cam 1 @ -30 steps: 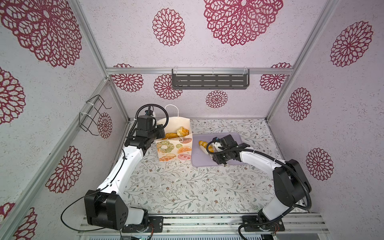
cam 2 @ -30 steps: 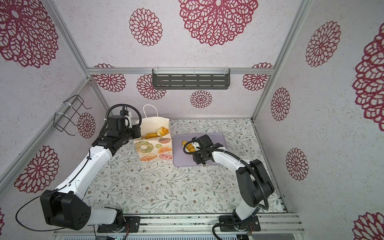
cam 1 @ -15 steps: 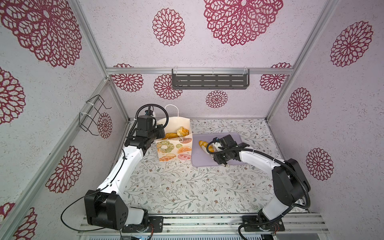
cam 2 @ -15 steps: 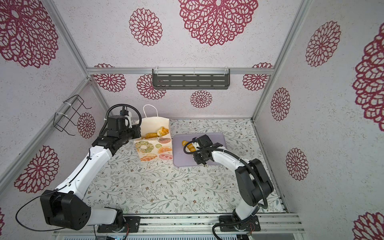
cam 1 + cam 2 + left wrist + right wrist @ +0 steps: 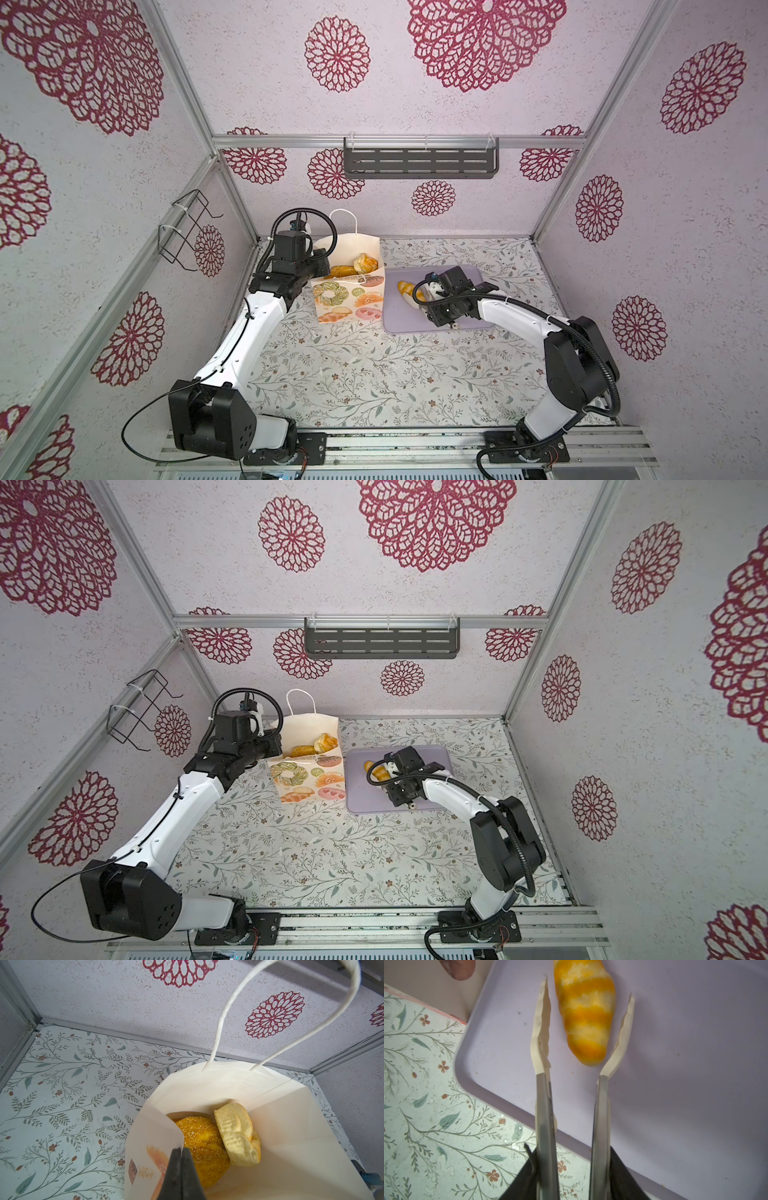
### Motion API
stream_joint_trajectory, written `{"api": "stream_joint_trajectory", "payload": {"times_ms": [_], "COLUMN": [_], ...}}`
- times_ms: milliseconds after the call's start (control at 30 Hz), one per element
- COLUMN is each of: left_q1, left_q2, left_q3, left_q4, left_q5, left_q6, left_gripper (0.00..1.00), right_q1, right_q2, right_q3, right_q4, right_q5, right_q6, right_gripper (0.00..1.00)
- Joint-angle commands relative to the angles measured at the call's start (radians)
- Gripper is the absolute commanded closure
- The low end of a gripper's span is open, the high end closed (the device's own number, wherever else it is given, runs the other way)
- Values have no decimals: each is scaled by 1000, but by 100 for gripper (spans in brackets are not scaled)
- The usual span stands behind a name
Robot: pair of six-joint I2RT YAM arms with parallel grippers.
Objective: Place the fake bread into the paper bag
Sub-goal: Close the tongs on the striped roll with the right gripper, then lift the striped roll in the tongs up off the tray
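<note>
Flanking striped oval loaf (image 5: 584,1014), scalloped tongs (image 5: 545,1105), near crumb-crusted bun (image 5: 204,1147) in paper bag (image 5: 291,1136).

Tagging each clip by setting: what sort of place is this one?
Probably a staged robot test booth, not a bakery: flower-papered walls on a metal frame box in a small table, a left arm and right arm sit on a front rail, and the bread looks fake.

Pale speckled walls (image 5: 382,212) stamped with crimson flower medallions box me in, a dark slotted shelf (image 5: 419,162) hanging on the back one, a black wire rack (image 5: 189,230) on the side wall left of that shelf, and my leaf-and-blossom-printed tabletop (image 5: 374,374) spread below it in even light.
</note>
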Motion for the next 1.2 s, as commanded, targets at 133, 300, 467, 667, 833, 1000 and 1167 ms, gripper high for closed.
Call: {"api": "stream_joint_trajectory", "payload": {"times_ms": [133, 300, 467, 667, 833, 1000, 1167], "left_q1": [-15, -15, -15, -15, -15, -15, -15], "left_q2": [-3, -2, -2, -3, -4, -4, 5], "left_q3": [19, 19, 19, 19, 19, 19, 20], "left_q4": [0, 0, -1, 0, 0, 0, 1], "left_q5": [8, 7, 9, 6, 6, 6, 13], "left_q6": [14, 15, 15, 16, 16, 15, 13], "left_gripper": [100, 100, 100, 100, 100, 100, 100], "right_q1": [-2, 2, 4, 5, 6, 5, 5], "right_q2": [14, 19, 12, -8, -39, -84, -106], "right_q3": [42, 44, 48, 42, 34, 10, 8], "right_q4": [4, 2, 1, 15, 32, 67, 83], "right_q5": [-18, -20, -24, -38, -53, -63, -65], "right_q6": [-8, -4, -4, 14, 34, 54, 67], "right_gripper": [54, 59, 63, 70, 74, 76, 78]}}
